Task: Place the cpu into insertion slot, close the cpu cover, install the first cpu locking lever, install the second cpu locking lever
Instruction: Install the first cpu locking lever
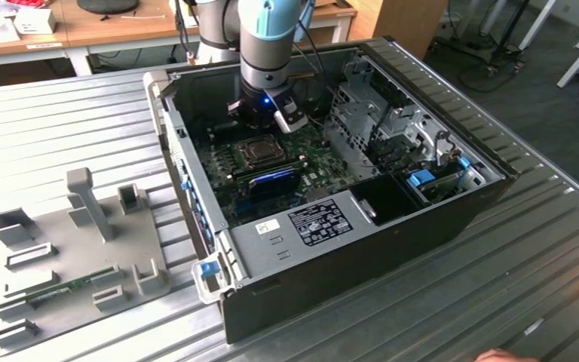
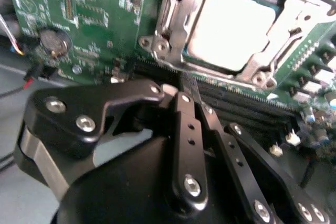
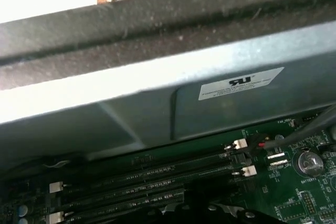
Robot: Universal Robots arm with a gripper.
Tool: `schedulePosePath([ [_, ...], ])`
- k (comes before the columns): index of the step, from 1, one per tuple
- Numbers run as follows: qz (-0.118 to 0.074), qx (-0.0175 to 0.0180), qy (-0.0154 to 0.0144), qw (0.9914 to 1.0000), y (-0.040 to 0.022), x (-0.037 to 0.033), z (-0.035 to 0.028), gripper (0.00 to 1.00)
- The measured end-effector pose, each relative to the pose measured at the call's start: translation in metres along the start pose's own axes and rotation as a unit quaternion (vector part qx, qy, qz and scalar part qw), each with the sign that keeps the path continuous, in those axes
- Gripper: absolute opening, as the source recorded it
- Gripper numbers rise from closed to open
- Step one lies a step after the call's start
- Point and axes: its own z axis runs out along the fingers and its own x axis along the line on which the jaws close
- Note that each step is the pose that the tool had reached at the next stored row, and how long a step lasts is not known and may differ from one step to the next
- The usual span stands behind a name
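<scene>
The cpu [image 2: 236, 24] lies flat in the insertion slot [image 1: 260, 151], its pale metal face up. The silver cpu cover [image 2: 251, 71] is down around it and frames the chip. A silver metal bar [image 2: 176, 24] runs along one side of the socket. My gripper [image 2: 188, 88] is shut, its black fingertips together with nothing between them, just off the socket's edge over the long black memory strips [image 2: 247, 106]. In the exterior view the gripper [image 1: 259, 124] hangs inside the open computer case [image 1: 470, 204], just beyond the socket.
A grey drive cage [image 1: 370, 113] stands to the exterior view's right of the socket. The case wall [image 3: 157, 93] rises close behind the memory strips, with a coin battery [image 3: 310, 163] nearby. A grey fixture plate [image 1: 78, 241] lies on the table; a hand [image 1: 500, 356] shows at the front edge.
</scene>
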Motion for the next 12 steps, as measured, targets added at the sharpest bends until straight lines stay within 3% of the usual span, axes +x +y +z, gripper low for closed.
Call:
schedulePosePath([
  [7, 0.000, 0.0000, 0.0000, 1.00000, 0.0011, -0.0001, -0.0032, 0.11],
  [12, 0.000, -0.0001, 0.0000, 1.00000, 0.0038, -0.0004, -0.0105, 0.11],
])
